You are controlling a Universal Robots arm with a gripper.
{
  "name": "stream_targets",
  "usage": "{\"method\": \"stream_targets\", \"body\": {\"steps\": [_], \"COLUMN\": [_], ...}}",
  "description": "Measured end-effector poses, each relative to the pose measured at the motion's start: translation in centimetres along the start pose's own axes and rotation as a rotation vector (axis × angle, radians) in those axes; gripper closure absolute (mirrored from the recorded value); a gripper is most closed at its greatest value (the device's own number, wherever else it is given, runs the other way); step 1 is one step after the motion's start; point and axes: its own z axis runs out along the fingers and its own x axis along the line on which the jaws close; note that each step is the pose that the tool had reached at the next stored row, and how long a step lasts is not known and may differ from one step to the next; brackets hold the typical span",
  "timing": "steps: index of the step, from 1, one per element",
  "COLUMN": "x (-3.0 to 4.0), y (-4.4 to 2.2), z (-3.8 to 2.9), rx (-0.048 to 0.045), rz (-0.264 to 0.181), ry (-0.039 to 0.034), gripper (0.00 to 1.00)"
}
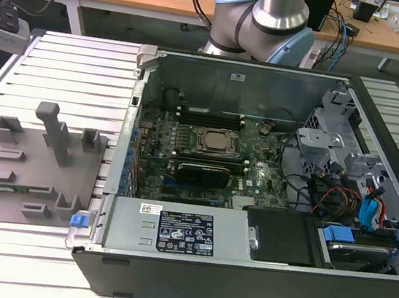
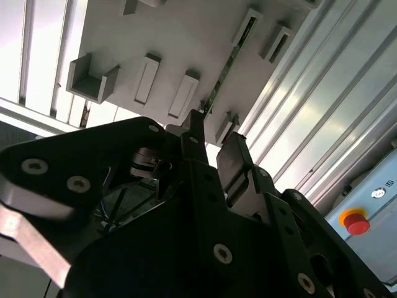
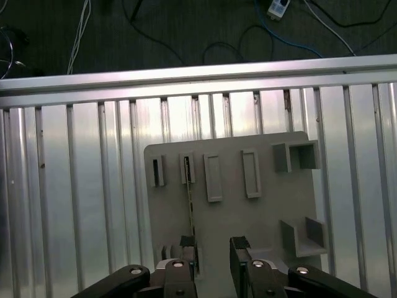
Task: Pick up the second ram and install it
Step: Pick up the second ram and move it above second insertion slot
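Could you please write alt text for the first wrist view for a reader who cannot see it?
The open gripper hangs over a grey fixture plate where the second ram, a thin green stick, stands on edge in a slot, close to one finger. The plate lies on a ribbed aluminium table.

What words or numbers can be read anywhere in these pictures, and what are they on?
Black label on the computer's grey cover: too small to read.
White sticker beside it: too small.
Sticker on the case's rear wall: blurred.
Mark by the red button: unreadable.
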Motion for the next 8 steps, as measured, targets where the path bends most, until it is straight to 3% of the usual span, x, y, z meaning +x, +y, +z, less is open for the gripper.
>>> {"method": "stream_targets", "body": {"steps": [8], "x": [0.01], "y": [-0.03], "z": [0.65], "rx": [0.0000], "rz": [-0.001], "ry": [0.0000], "gripper": [0.64]}}
